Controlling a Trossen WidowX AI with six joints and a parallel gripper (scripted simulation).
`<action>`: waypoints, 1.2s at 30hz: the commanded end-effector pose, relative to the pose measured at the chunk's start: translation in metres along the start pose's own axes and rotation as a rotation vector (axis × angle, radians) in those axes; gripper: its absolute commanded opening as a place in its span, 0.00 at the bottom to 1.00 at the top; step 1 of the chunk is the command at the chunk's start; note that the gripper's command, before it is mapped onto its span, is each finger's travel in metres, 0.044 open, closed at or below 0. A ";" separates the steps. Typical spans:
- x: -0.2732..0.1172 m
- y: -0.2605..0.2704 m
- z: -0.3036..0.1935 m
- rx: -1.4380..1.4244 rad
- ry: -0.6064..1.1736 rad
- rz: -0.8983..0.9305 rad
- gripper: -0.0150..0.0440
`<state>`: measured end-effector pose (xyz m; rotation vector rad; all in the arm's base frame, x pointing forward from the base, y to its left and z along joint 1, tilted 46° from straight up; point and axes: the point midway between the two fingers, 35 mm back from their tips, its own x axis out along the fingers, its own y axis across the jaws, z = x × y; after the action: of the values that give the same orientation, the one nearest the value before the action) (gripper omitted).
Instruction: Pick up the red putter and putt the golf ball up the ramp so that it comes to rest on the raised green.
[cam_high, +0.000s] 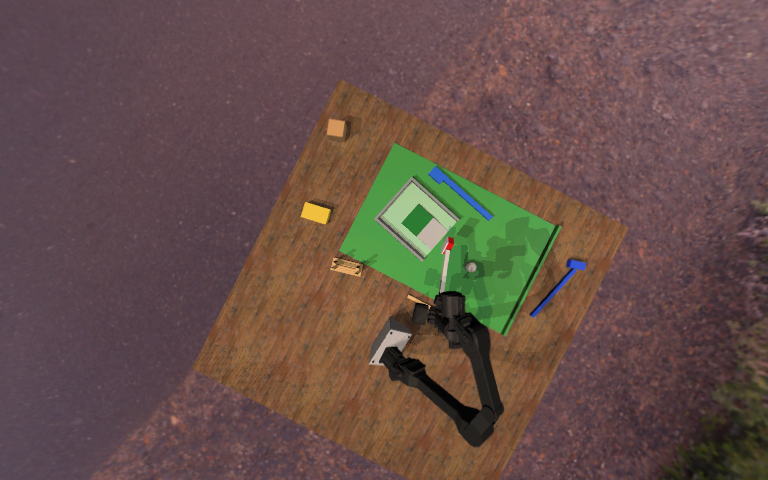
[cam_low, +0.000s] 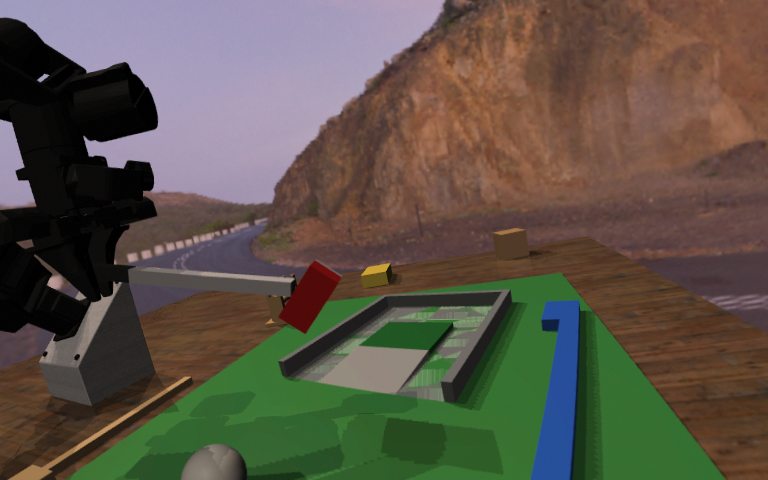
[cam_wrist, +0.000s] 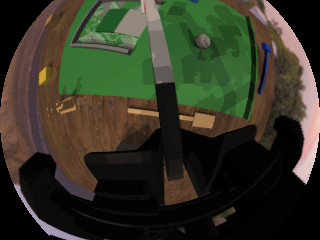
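Yellow block: small rectangular block on the brown wooden table, far left of the mat.
Tan cube: near the far left corner of the table, well apart from the other things.
Wooden rack: small light frame on the table, just beside the left edge of the mat.
Green mat: flat rectangular sheet over the middle of the table.
Raised green: square platform with a grey border, a dark green square inside and a grey ramp on its near side.
Gripper: black parallel-jaw gripper, clenched on the dark handle end of the red putter.
Red putter: grey shaft with a red block head, held above the mat; the head is beside the near corner of the raised green.
Golf ball: grey-white sphere on the mat, right of the putter shaft, not touching it.
Blue putters: 1 lies on the mat at the far side, 1 lies on the table right of the mat.
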<state>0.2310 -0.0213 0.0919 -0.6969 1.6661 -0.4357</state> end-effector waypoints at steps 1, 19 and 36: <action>-0.003 -0.020 -0.014 0.167 -0.007 -0.026 0.25; -0.004 -0.056 -0.047 0.523 -0.006 -0.081 0.25; 0.038 -0.060 -0.048 0.524 -0.007 -0.083 0.25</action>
<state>0.1916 -0.0926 0.1110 -0.3690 1.4465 -0.8902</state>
